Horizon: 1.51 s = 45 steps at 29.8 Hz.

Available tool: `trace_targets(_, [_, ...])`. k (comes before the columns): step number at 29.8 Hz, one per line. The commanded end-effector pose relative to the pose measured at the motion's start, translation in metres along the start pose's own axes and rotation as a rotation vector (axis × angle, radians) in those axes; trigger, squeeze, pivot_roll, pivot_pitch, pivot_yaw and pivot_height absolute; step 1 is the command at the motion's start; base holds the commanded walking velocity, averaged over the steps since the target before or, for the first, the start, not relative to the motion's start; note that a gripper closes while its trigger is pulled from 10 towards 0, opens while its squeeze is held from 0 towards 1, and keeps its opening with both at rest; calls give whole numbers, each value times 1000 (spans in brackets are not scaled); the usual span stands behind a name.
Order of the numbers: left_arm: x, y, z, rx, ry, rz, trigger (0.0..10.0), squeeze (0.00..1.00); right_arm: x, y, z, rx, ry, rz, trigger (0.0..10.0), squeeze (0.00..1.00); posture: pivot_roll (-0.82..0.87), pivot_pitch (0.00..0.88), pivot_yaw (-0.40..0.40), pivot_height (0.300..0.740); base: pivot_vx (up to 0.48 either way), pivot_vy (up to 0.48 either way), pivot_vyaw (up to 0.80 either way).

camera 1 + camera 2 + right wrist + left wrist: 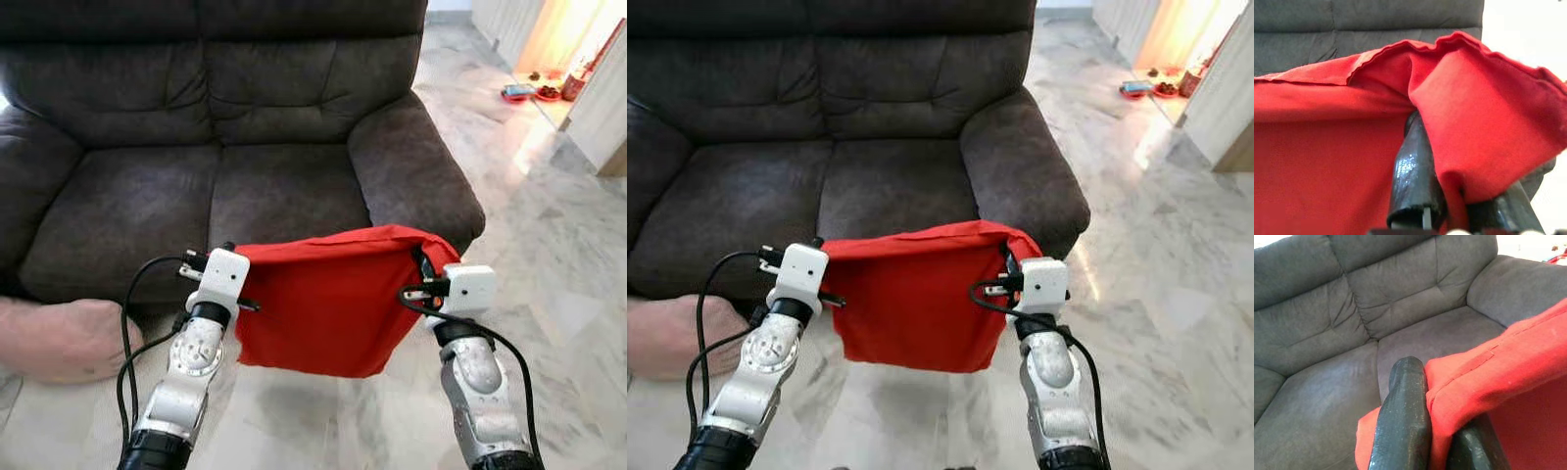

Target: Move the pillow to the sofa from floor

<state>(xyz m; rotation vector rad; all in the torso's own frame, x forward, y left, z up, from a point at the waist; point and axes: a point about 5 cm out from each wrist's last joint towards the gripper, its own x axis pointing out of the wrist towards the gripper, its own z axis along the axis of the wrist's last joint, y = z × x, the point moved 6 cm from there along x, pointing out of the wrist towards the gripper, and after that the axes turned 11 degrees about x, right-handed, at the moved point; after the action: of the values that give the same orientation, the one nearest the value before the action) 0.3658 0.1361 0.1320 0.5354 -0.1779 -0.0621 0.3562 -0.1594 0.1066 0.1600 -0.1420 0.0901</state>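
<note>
While both arms hold it up off the pale marble floor, the flat red cloth hangs slack between them, just in front of the dark grey upholstered two-seat sofa. Its top edge sits about level with the seat front; not yet over the cushions.

Left gripper: jaws clamped on the cloth's upper left corner. Left wrist view shows one black finger pressed against a fold of red cloth, second finger under it.

Right gripper: jaws clamped on the upper right corner. Right wrist view shows cloth bunched around the finger, pinched at the hem.

Pink plush pillow rests low by the sofa's front, near the robot's left arm.

Risks, as judged:
- Both grips take thin cloth at the corners, not the body. A tug or uneven lift could pull a corner free, and the cloth would swing down from the other.
- Lower edge hangs below seat height. Moving forward without raising could catch it on the sofa front and drag it.
- Right end sits near the sofa's armrest; drifting that way could land it half off the seat.
</note>
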Motion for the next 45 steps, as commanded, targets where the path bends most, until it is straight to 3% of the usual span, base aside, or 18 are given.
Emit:
trace_targets(1, [2, 30, 9, 8, -38, 117, 10000, 0, 2, -21, 20, 4, -79, -72, 10000, 0, -3, 93, -18, 740, 0, -337, 0])
trace_targets(23, [0, 44, 21, 27, -84, 151, 10000, 0, 4, -20, 26, 4, -97, -64, 10000, 0, -3, 100, -21, 740, 0, -45, 0])
trace_targets(27, [-3, 50, 38, 95, -143, 166, 10000, 0, 5, -15, 43, -8, -158, -46, 10000, 0, -3, 101, -18, 740, 0, 0, 0])
trace_targets(31, [-9, 63, 65, 155, -217, 233, 10000, 0, 5, -3, 74, -17, -254, 0, 10000, 0, -8, 95, -15, 740, 0, 0, 0])
trace_targets(37, [-13, 71, 84, 131, -256, 291, 10000, 0, 6, 13, 95, -30, -312, 46, 10000, 0, -2, 85, -16, 740, 0, 0, 0])
trace_targets(41, [-12, 63, 102, 143, -303, 276, 10000, 0, 6, 22, 106, -25, -339, 59, 10000, 0, -5, 68, -10, 740, 0, 0, 0])
trace_targets(45, [-13, 64, 109, 142, -320, 283, 10000, 0, 3, 28, 116, -15, -361, 74, 10000, 0, -4, 51, -8, 740, 0, 0, 0])
